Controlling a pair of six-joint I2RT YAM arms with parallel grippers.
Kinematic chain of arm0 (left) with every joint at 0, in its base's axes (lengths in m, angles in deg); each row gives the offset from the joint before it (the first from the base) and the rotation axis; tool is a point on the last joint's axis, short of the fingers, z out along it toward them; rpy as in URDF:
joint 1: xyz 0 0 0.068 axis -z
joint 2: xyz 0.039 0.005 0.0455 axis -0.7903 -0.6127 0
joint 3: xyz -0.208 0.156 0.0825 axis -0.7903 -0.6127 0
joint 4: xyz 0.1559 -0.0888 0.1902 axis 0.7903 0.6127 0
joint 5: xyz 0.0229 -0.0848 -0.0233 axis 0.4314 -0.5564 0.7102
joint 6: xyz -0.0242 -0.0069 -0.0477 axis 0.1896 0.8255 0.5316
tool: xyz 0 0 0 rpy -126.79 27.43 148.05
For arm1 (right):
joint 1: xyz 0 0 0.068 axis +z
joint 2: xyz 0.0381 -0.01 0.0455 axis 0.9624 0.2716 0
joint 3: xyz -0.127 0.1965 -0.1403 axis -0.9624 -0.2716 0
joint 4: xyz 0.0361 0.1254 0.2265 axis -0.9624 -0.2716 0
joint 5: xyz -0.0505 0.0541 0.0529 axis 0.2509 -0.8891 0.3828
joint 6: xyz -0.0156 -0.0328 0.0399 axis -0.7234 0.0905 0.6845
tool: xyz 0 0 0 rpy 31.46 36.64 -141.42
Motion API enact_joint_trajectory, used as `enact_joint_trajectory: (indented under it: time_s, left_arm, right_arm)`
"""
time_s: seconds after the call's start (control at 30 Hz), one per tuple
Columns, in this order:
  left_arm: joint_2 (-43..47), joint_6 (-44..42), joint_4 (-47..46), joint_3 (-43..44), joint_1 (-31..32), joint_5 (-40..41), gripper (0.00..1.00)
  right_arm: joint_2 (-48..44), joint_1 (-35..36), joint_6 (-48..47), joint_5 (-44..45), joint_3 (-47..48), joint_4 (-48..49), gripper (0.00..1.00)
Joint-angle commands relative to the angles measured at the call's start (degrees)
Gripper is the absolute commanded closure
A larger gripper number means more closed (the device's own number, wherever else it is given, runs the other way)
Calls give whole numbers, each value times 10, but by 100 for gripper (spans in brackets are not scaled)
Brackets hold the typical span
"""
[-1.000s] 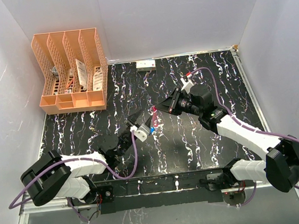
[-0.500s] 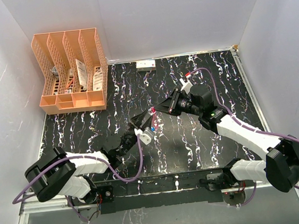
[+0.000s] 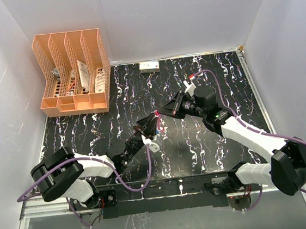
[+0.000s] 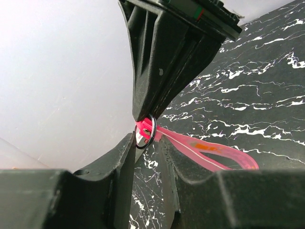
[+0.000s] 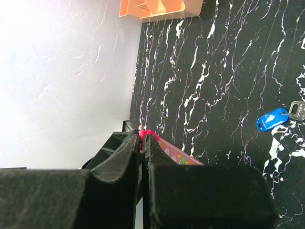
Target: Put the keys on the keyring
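Where the keyring point(image 4: 144, 131) is held: clear of the black marbled table point(image 4: 267, 81), pinched by its red-pink strap point(image 4: 209, 150) right beside the metal ring. The ring is thus left bare and the strap is let hang aside.
Right gripper point(image 5: 143, 137): closed tight on the strap. It is judged to serve as the holder, with the ring presented towards the other arm.
Left gripper point(image 4: 146, 142): jaws set apart by a narrow gap, with nothing clamped between them. The ring is seen just at their mouth; whether it is touched cannot be told.
Blue key point(image 5: 270, 119) tag: laid flat on the table, well apart from the right gripper's fingers, not yet threaded.
Silvery key point(image 5: 296, 109): seen at the blue tag's end, by the frame edge. The two appear to be joined.
Step judged in hand: the ring is being steadied from both sides before a key is fetched.
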Motion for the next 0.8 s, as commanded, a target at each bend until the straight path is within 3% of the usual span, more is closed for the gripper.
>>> enact_joint_trajectory:
  time_s: [0.0,0.4,0.67,0.77]
  left_arm:
    - [-3,-32,-40,20,10,-1,76]
    - [-6,-37,-46,20,17,-12,85]
    - [1,-25,-44,13,18,-19,100]
    - [3,-18,-52,11,18,-17,100]
  right_arm:
    - [1,1,6,-5,31,10,100]
    - [0,1,9,-8,27,9,100]
    - [3,0,16,-14,27,19,100]
    - [4,0,19,-17,27,24,95]
